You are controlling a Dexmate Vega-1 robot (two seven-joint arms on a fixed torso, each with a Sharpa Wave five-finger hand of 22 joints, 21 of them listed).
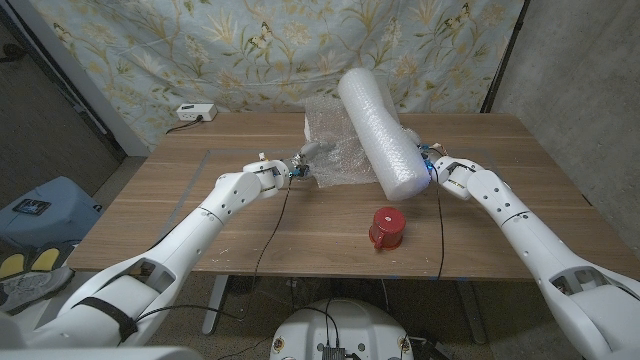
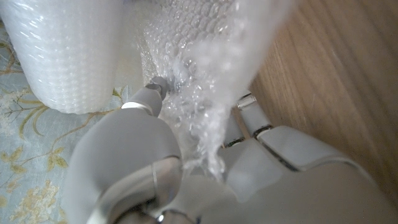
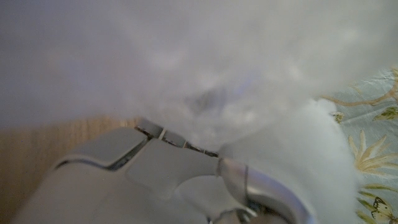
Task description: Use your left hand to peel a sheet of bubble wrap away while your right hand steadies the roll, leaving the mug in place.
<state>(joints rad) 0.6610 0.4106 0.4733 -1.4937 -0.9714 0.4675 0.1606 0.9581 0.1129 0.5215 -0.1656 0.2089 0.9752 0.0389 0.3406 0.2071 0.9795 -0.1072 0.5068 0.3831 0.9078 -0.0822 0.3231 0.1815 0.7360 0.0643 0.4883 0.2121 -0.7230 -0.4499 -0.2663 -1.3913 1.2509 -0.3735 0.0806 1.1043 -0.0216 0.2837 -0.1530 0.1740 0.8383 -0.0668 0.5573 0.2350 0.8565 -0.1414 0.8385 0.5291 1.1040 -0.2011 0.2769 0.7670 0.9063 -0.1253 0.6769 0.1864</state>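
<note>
- Wood-grain counter (image 1: 200, 215) in the head view, brown and smooth, with a pale blue floral cloth (image 1: 200, 40) hung behind it and a grey wall at the right. A small white box (image 1: 195, 112) sits at the far left edge.
- Head view: the roll (image 1: 380, 130) of bubble wrap is a thick white cylinder, tilted, its near end low by the right hand (image 1: 447, 177) and its far end raised toward the cloth. The right hand is against the roll's near end; whether its fingers close around it cannot be told here.
- Head view: a crinkled, translucent sheet (image 1: 330, 145) spreads from the roll across the counter toward the left hand (image 1: 290, 170), which pinches its edge. The mug (image 1: 386, 229), red and round, stands on the counter nearer the robot, apart from the roll and both hands.
- Left wrist view: grey, smooth fingers (image 2: 149, 99) hold a gathered fold of the sheet (image 2: 205, 93), its bubbles glossy and puckered; the roll's (image 2: 62, 50) dimpled white end shows beside it, with wood grain on the other side.
- Right wrist view: the right hand (image 3: 174, 180) presses close to the blurred white roll (image 3: 186, 62); its fingers' hold stays unclear. Floral cloth (image 3: 373, 137) shows at the edge.
</note>
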